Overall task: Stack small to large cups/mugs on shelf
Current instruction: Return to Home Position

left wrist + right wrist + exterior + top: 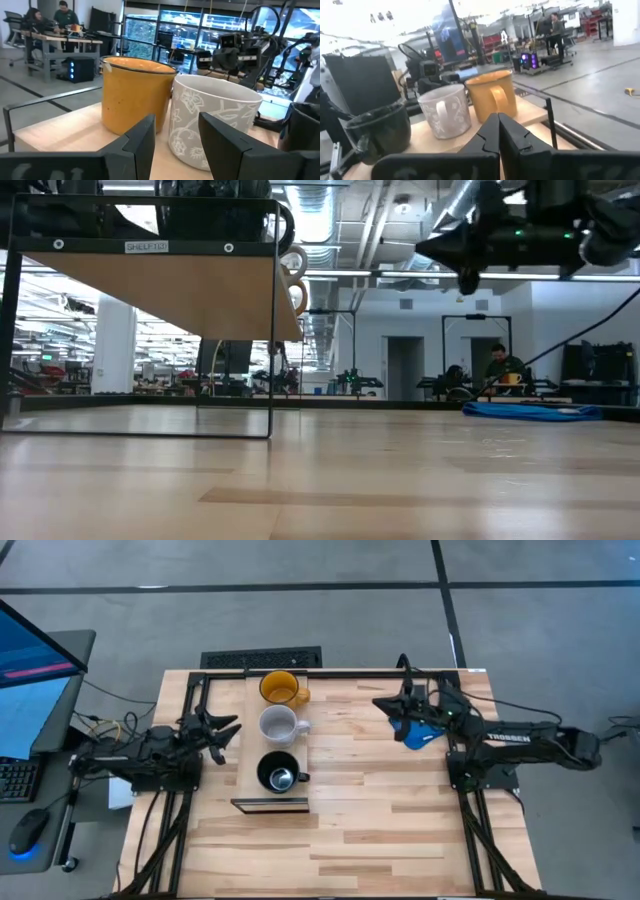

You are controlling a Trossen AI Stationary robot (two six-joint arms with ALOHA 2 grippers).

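Three mugs stand upright in a row on the pale wood shelf (252, 730): the yellow-orange mug (280, 688) at the far end, the white mug (278, 725) in the middle, the black mug (279, 773) nearest. My left gripper (230, 732) is open and empty, just left of the shelf, level with the white mug (210, 127). My right gripper (385, 706) is shut and empty, raised over the table right of the shelf, above the flat blue object (420, 732). The right wrist view shows all three mugs, with the black mug (380, 130) at the left.
The shelf stands raised on a thin dark frame (272, 320) over the planked tabletop. The flat blue object (530, 411) lies on the table on the right. Open tabletop lies toward the near edge. A monitor, keyboard and mouse sit off the table's left.
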